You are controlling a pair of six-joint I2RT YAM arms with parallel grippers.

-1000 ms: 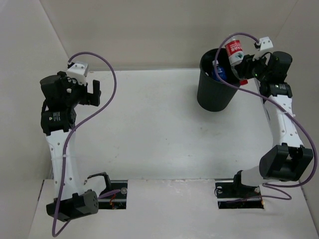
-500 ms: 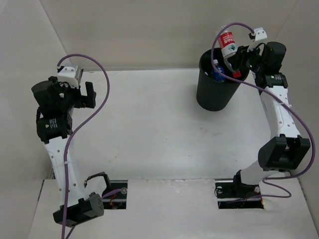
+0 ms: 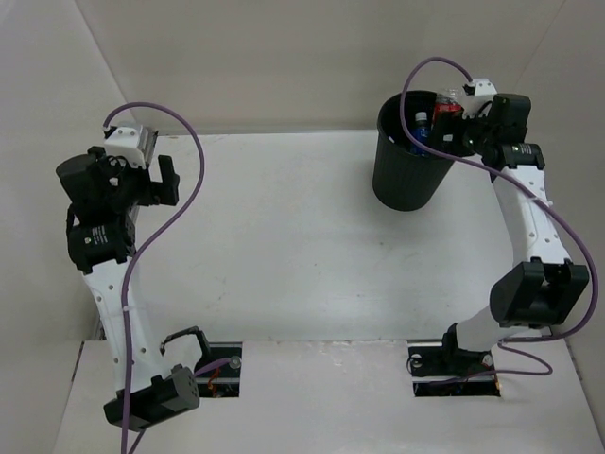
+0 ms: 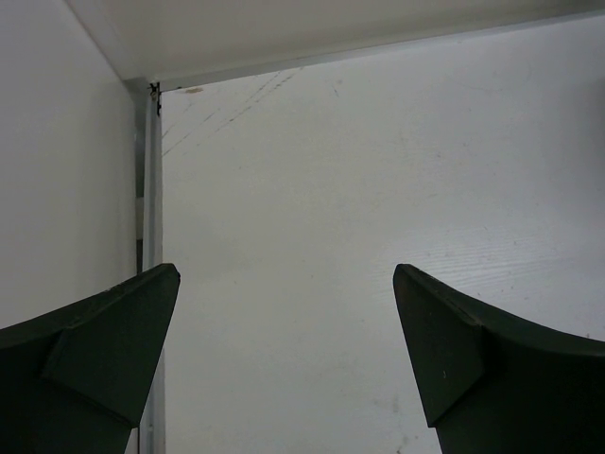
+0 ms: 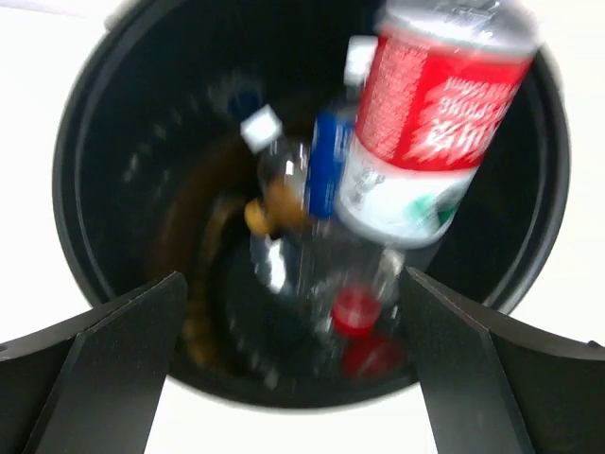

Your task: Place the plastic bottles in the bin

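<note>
Right wrist view. The red-labelled bottle point(image 5: 430, 113) sits cap-down in the mouth of the black bin point(image 5: 80, 142), toward the rim's upper right, with its red cap point(image 5: 357, 307) pointing at the floor of the bin. The right gripper point(image 5: 291, 279) is spread wide. Its 2 dark fingers stand at the lower corners and neither touches the bottle, which is motion-blurred, so I judge it to be falling free. Deeper in the bin lies a blue-labelled bottle point(image 5: 326, 175) with a white cap. Beside it is an orange-brown shape point(image 5: 269, 216) too blurred for me to name with certainty.

Top external view. The right gripper point(image 3: 468, 132) hovers at the bin's point(image 3: 406, 180) far right rim, with the red label point(image 3: 446, 106) just inside the opening. I see no bottle on the table point(image 3: 302, 236).

Left wrist view. The left gripper point(image 4: 285, 270) is also spread and holds nothing, with only bare table surface between its fingers.

Handling note. I judge these bottles to be light, thin-walled and smooth, so they will dent under a hard squeeze and slip under a weak one. The safest hold is across the labelled mid-body, where the wall is straight. The tapering neck and the cap are poorer places to grip.
</note>
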